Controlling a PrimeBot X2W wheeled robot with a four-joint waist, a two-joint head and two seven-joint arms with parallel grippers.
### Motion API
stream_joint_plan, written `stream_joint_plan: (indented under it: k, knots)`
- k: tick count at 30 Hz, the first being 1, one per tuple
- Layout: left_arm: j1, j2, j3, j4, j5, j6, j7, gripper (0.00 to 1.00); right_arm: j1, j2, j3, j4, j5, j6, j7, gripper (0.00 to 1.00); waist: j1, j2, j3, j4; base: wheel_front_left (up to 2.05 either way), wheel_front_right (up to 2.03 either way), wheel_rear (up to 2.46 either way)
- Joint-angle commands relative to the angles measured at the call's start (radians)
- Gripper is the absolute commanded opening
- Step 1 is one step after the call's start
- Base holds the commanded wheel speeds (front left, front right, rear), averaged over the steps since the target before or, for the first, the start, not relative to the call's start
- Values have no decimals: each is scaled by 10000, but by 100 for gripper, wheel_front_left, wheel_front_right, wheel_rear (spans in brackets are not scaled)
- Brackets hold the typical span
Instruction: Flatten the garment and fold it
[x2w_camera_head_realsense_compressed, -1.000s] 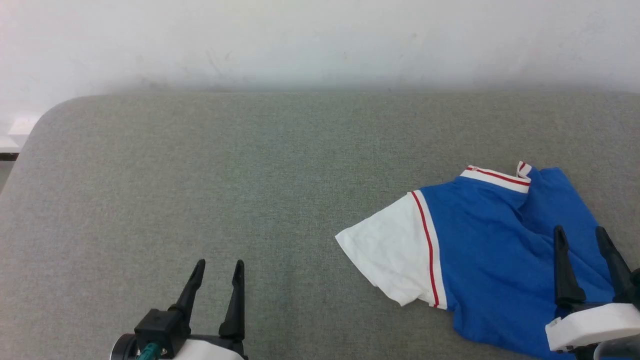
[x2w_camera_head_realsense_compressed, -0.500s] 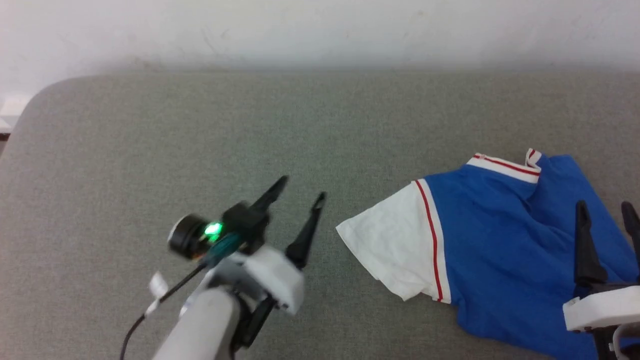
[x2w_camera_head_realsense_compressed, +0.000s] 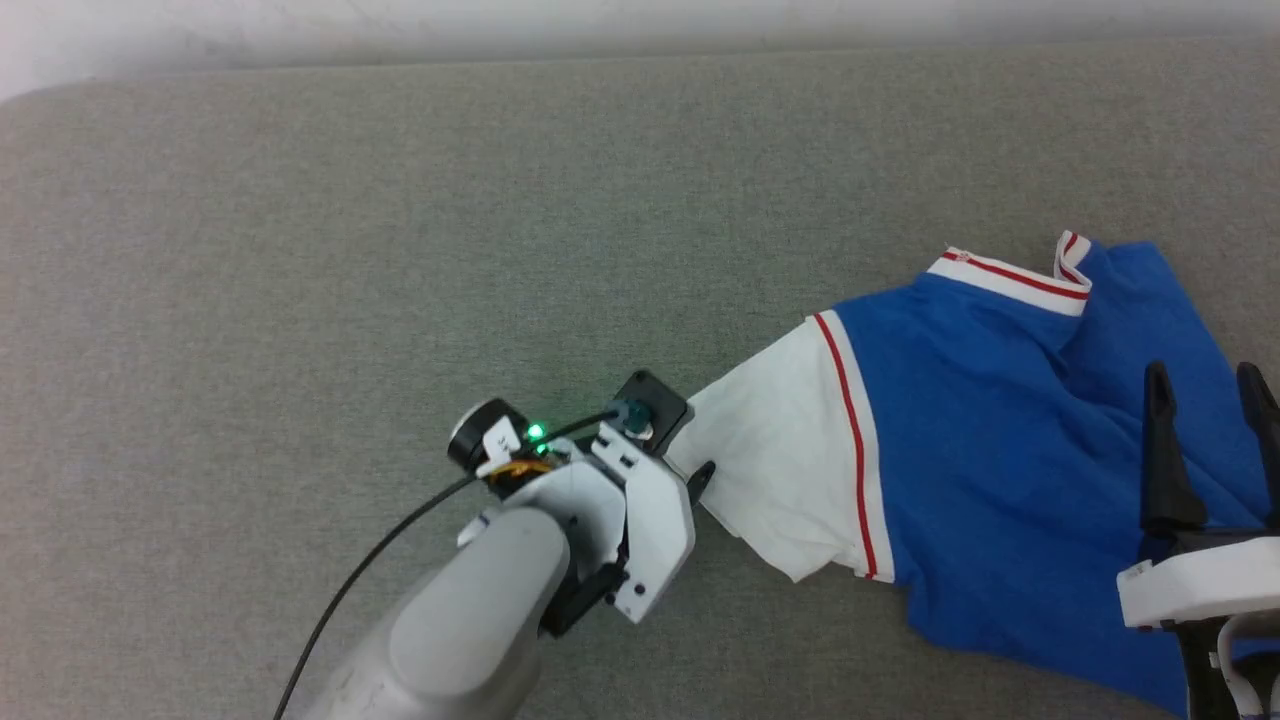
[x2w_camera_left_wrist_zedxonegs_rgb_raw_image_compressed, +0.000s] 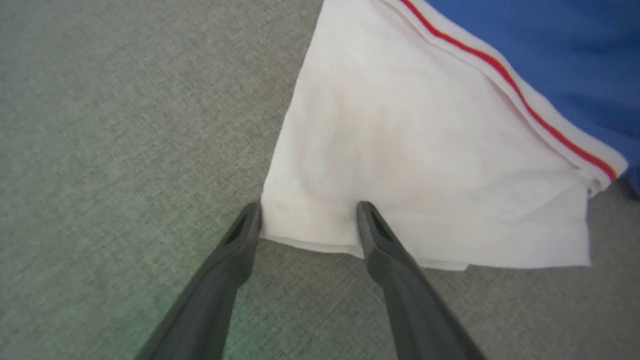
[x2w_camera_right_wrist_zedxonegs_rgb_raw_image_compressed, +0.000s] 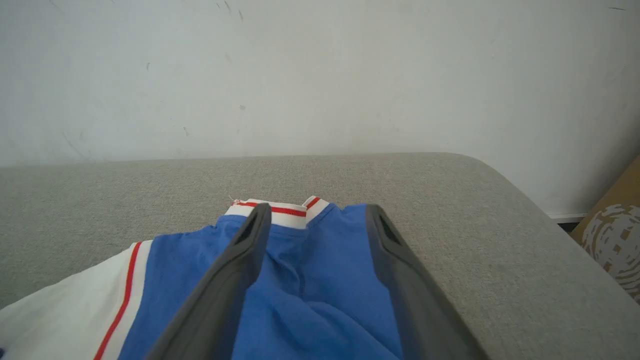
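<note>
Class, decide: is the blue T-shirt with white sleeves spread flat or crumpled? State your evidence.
Crumpled: the bright blue soft-fabric T-shirt lies bunched, its body creased and lapped over itself beside the white collar band.

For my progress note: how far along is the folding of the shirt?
Done: nothing yet; the garment lies crumpled on the grey surface. In hand: the left tool stands open at the white sleeve hem; the right tool hangs open over the blue body. Left: flattening, then every fold.

Left hand (x2w_camera_head_realsense_compressed: 692, 462) seemingly touches garment (x2w_camera_head_realsense_compressed: 980, 430) sleeve edge.
</note>
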Motion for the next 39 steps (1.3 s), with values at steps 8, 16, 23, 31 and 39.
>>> stream_joint_plan:
  k: [8,16,23,31,39]
  knots:
    - [-485,-108,-921,872,-642,-69,649,0,-262,12,7,110,60,-11,-12,100,-2,0,246,-142,0,0,0]
    - [-92,-215,175,-71,-1642,590,-802,0,-62,12,-69,333,43,-11,-9,100,-2,0,-505,227,0,0,0]
    - [1698,1293,2192,-2438,-2478,1967,-1520,0,254,12,-113,272,38,-11,146,100,-2,0,-1006,550,0,0,0]
    - [5377,3318,4729,-4388,-3101,3990,-1431,0,496,13,-156,270,63,-11,280,100,-2,0,-1092,736,0,0,0]
    - [6055,2713,4901,-5364,-3428,4176,-2176,100,513,13,-163,277,-17,-11,422,100,-2,0,-1119,898,0,0,0]
